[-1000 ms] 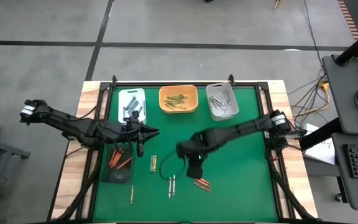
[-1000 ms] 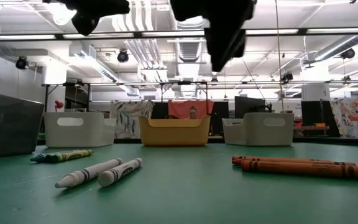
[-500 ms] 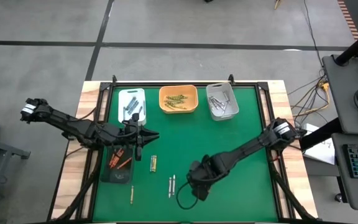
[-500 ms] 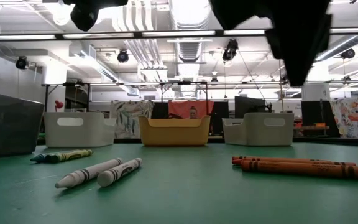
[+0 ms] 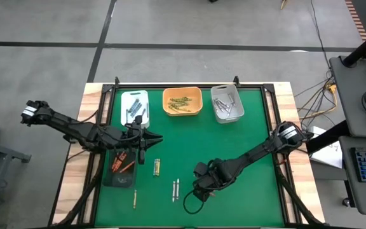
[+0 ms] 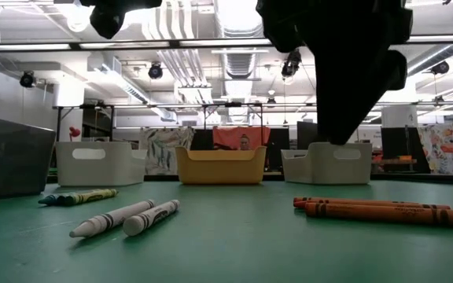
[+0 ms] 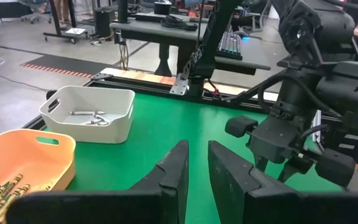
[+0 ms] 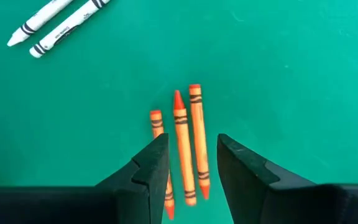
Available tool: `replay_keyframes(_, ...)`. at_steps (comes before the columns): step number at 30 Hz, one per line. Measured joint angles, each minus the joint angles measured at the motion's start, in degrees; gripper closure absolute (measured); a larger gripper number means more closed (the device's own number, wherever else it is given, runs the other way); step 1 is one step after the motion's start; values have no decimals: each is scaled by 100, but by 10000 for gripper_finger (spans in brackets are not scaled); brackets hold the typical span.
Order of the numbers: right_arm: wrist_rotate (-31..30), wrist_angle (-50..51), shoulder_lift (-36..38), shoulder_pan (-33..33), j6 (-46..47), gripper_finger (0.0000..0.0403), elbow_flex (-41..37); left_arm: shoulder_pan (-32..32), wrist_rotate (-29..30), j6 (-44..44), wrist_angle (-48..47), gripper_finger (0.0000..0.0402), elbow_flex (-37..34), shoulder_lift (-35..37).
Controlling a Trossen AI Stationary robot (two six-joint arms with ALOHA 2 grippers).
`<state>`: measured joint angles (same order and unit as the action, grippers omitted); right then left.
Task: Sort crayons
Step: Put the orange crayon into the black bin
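While the right gripper hung low over the green table, its two dark fingers were spread apart and held nothing. Three orange crayons lay side by side on the mat right under it, showing in the gap between the fingers. In the high view the right arm reached in from the right edge, and its gripper sat over those crayons near the front of the table. In the low view the orange crayons lay flat on the mat, under the big dark shape of that arm.

Two white crayons lay together, a little way off from the orange ones. From above they lay just beside the right gripper. A yellow-olive pair lay farther back, and one more thin crayon lay near the front.

The left gripper waited on the left side, next to a dark tray that held red-orange crayons. Its fingers were a little apart and empty.

At the back stood three bins. The white tray held dark blue-grey crayons. The orange bin held yellow-olive crayons. The white bin held grey-white crayons.
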<state>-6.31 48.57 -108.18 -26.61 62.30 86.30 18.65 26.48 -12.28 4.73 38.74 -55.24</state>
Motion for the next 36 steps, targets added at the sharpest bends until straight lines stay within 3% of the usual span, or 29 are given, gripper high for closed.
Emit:
replay_keyframes(17, -98, -750, -4, -33, -206, 282, -752, 0, 1, 110, -2, 358, 0, 0)
replay_keyframes(36, -133, -1140, -4, -50, -638, 290, -1051, 0, 0, 110, -7, 358, 0, 0)
